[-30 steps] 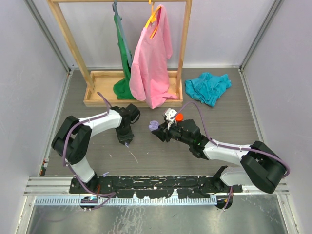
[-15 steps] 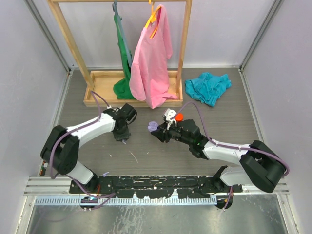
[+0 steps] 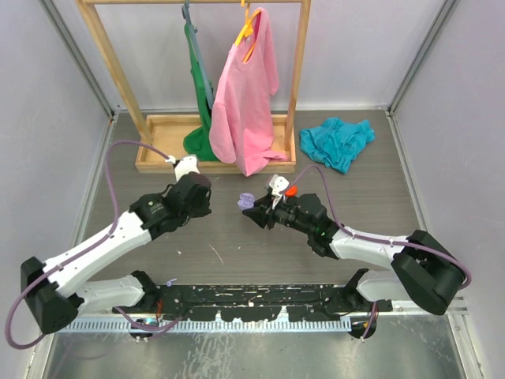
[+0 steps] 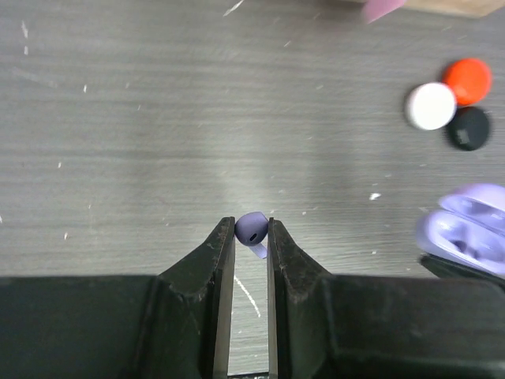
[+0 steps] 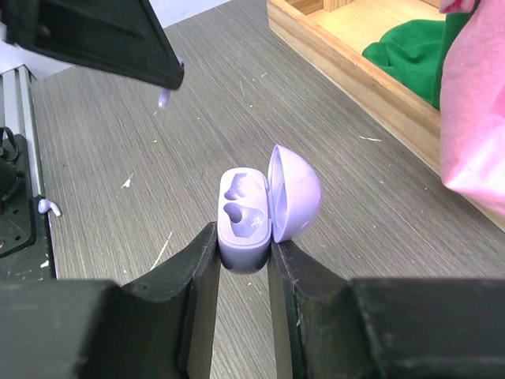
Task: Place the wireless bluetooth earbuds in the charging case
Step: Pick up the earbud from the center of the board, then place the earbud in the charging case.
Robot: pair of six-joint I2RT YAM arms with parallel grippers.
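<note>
left claw [image 4: 251,239] pinched shut on tiny lilac plastic earbud [image 4: 252,228]; right claw [image 5: 242,257] clamps open lilac clamshell case [image 5: 272,197], off left claw's right. wells [image 5: 239,209] look empty, no insertion yet

No legible text or labels, apparently, on anything.

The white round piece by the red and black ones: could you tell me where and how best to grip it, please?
Probably from straight above, gripping the white round piece across its rim. In the left wrist view the red piece and black piece crowd its right side, so close on its upper and lower edges there, which look free.
</note>
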